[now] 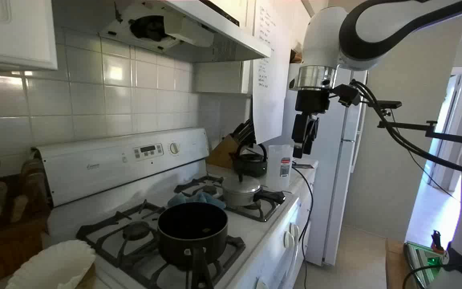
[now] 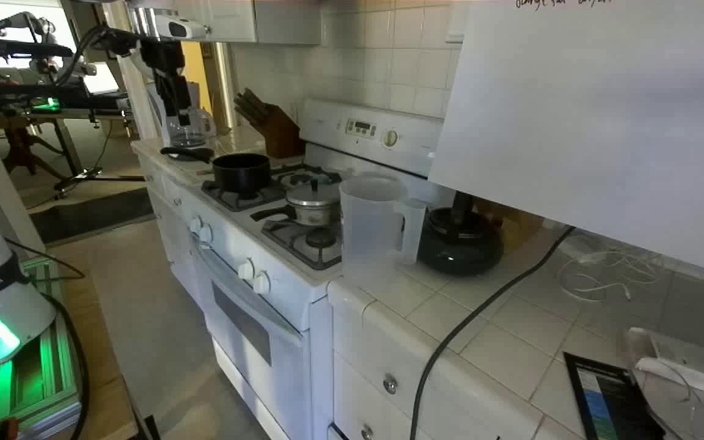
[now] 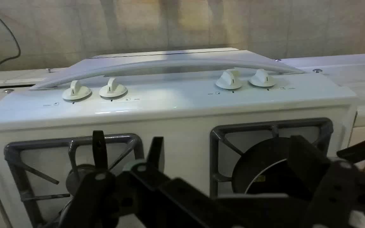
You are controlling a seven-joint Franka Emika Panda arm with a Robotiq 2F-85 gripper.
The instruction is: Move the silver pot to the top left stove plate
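Observation:
The silver pot (image 1: pixel 237 193) stands upright with its lid on over the right-hand grates, in both exterior views (image 2: pixel 314 208). In the wrist view only its black handle (image 3: pixel 99 152) shows clearly; my gripper hides most of its body. The top left stove plate (image 1: pixel 136 231) is the back left grate, bare, behind the black pot (image 1: pixel 193 237); it also shows in an exterior view (image 2: pixel 304 177). My gripper (image 1: pixel 304 154) hangs high, apart from both pots, and is also seen in an exterior view (image 2: pixel 178 116). In the wrist view its fingers (image 3: pixel 228 152) stand wide apart with nothing between them.
The black pot stands on the front left grate, handle outward. A blue cloth (image 1: pixel 199 198) lies behind it. A clear pitcher (image 2: pixel 370 226) and dark kettle (image 2: pixel 459 244) stand right of the stove. A range hood (image 1: pixel 223 44) overhangs the back. A pale bowl (image 1: pixel 54 263) is at left.

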